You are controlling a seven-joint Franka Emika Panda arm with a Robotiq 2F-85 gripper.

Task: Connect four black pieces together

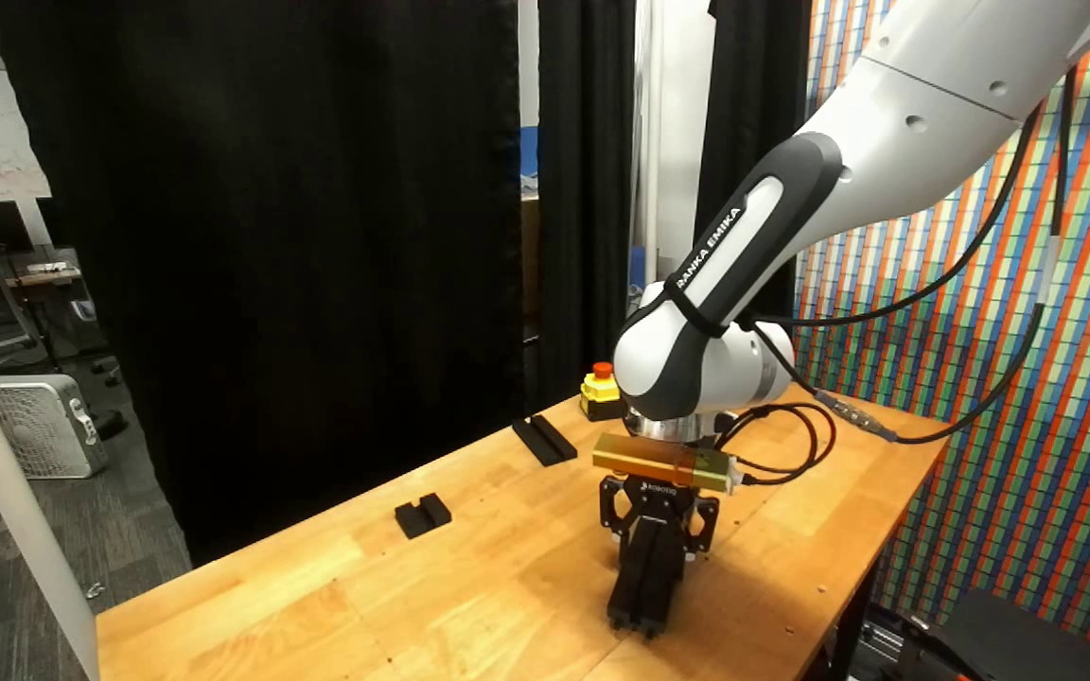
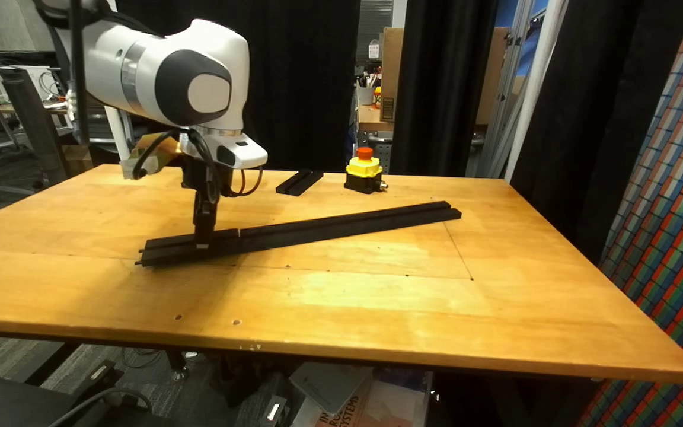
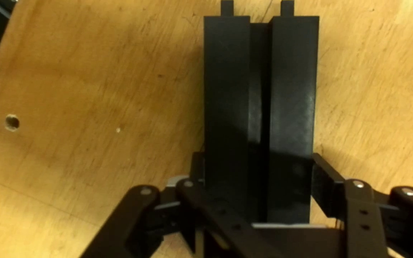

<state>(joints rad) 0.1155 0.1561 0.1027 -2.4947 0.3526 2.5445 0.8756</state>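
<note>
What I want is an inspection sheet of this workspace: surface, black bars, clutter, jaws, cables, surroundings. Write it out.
Surface: wooden tabletop with small holes.
Job's things: black bars form one long, roughly straight line; a light sliver shows between the end bar and the next, so full seating cannot be told.
Clutter: black slab, smaller black block and emergency stop, all apart from the bars.
Jaws: closed on both sides of the end bar.
Cables: black cables loop beside the arm.
Surroundings: black curtains, patterned backdrop, box fan.
</note>
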